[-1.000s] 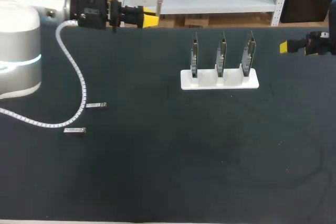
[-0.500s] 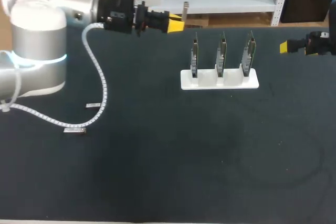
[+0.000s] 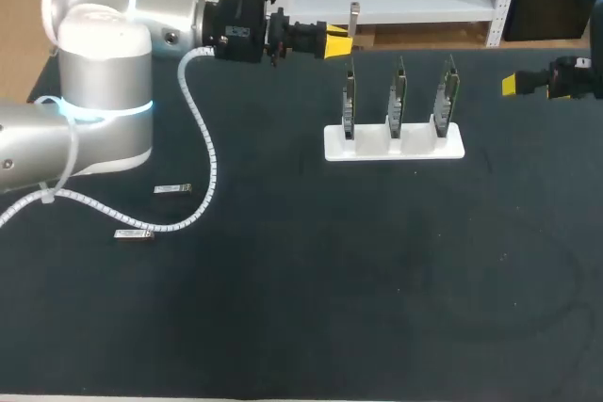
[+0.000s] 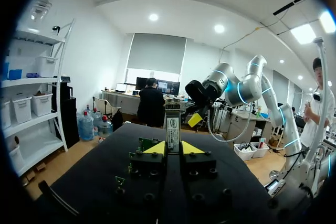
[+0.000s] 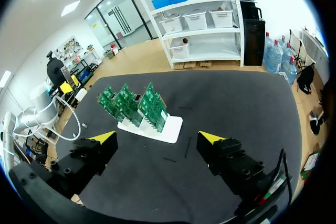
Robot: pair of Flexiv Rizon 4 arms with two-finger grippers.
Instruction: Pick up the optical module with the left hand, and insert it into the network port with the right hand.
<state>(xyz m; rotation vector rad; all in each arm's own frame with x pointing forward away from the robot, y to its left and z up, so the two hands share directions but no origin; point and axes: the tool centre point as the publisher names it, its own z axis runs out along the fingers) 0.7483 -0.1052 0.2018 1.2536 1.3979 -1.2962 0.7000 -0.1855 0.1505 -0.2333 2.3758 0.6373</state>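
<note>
My left gripper (image 3: 341,41) hangs above the far edge of the desk (image 3: 377,308), with its fingers pointing toward the right side. Its jaws pinch the lower end of a small metal module (image 3: 353,14), which stands upright above the yellow tips. In the left wrist view the same module (image 4: 172,129) sits squarely between the two fingers of the gripper (image 4: 172,149), touched from both sides.

The white stand (image 3: 395,143) sits on the far right part of the desk and holds three green circuit boards (image 3: 399,96) on edge. The held module is above and just behind the leftmost board.

My right gripper (image 3: 510,85) is at the desk's right edge. In its wrist view the jaws of the gripper (image 5: 158,138) are spread wide with nothing in them, and the boards (image 5: 134,103) are ahead.

Two more modules (image 3: 172,189) (image 3: 135,233) lie flat near the left edge, beside the arm's white coiled cable (image 3: 203,152).
</note>
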